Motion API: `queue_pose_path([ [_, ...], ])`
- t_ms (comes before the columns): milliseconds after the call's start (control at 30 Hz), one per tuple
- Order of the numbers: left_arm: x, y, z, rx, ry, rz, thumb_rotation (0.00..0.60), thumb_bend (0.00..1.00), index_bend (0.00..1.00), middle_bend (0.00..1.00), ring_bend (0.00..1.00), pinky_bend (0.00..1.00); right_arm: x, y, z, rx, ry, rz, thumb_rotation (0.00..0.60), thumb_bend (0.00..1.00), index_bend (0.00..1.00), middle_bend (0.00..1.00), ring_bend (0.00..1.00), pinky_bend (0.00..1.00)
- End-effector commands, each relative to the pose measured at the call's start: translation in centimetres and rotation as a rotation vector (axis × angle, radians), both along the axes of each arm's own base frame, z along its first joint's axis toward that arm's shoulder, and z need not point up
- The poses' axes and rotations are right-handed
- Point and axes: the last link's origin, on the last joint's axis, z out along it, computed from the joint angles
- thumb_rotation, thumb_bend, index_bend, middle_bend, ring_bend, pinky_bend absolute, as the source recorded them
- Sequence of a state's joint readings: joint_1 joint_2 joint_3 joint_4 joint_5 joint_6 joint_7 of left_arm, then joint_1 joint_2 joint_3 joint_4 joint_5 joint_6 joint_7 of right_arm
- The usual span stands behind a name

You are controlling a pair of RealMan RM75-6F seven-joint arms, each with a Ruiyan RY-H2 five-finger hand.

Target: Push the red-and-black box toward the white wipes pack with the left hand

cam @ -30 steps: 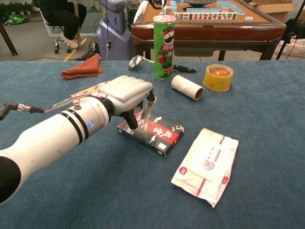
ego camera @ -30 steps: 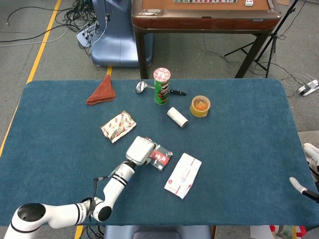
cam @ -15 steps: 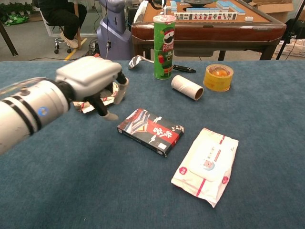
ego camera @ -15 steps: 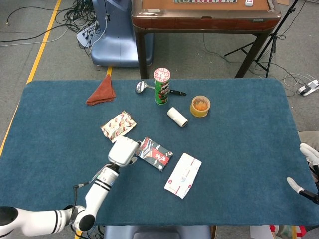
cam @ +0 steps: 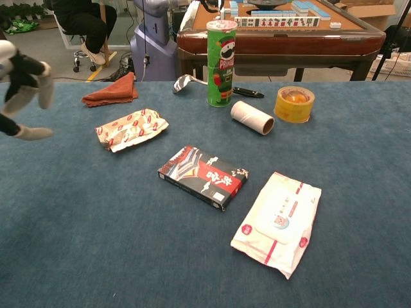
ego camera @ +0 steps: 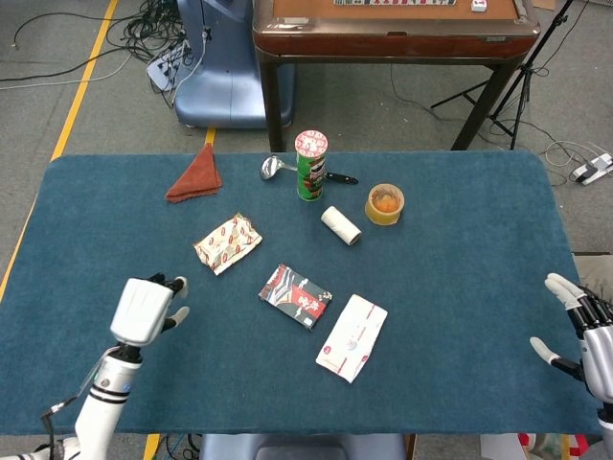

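On the counter [ego camera: 460,287], red-and-black box [ego camera: 296,296] lying just beside white wipes pack [ego camera: 351,337], apart by a narrow gap. Left hand [ego camera: 144,309] now withdrawn well clear, fingers spread, holding nothing. Push probably finished.

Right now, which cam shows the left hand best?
Head view. The whole left hand shows there, with wrist and forearm, apart from the red-and-black box. Chest view catches only part of it at the left frame edge, blurred and cropped.
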State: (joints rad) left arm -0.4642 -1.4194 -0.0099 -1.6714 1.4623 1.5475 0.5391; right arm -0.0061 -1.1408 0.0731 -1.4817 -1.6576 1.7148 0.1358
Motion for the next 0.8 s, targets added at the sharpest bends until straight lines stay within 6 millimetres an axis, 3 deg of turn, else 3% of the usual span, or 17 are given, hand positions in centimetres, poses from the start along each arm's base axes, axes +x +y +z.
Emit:
queue_pose_path([
  [33, -2.3, -1.4, 1.6, 0.022, -0.002, 0.062, 0.600, 0.00, 0.57, 0.58, 0.49, 0.81, 0.0, -0.4, -0.3, 0.011, 0.007, -0.007, 0.600, 0.04, 0.18, 0.21, 0.20, 0.35],
  [167, -3.8, -3.0, 3.1, 0.063, -0.005, 0.111, 0.600, 0.00, 0.47, 0.41, 0.36, 0.69, -0.1, -0.9, -0.6, 0.047, 0.048, -0.017, 0.600, 0.03, 0.18, 0.21, 0.20, 0.35],
  [333, -5.6, -5.4, 4.6, 0.050, -0.024, 0.170, 0.600, 0.00, 0.44, 0.33, 0.30, 0.59, -0.2, -1.5, -0.9, 0.098, 0.088, -0.033, 0.600, 0.02, 0.18, 0.21, 0.20, 0.35],
  [600, -8.7, -8.2, 6.3, 0.020, -0.055, 0.272, 0.600, 0.00, 0.42, 0.32, 0.30, 0.55, -0.3, -2.3, -1.1, 0.105, 0.091, -0.064, 0.600, 0.01, 0.18, 0.21, 0.20, 0.35],
  [800, -10.2, -8.5, 6.7, 0.014, -0.048, 0.309, 0.600, 0.00, 0.40, 0.32, 0.31, 0.55, -0.2, -2.6, -1.6, 0.111, 0.096, -0.072, 0.600, 0.01, 0.18, 0.21, 0.20, 0.35],
])
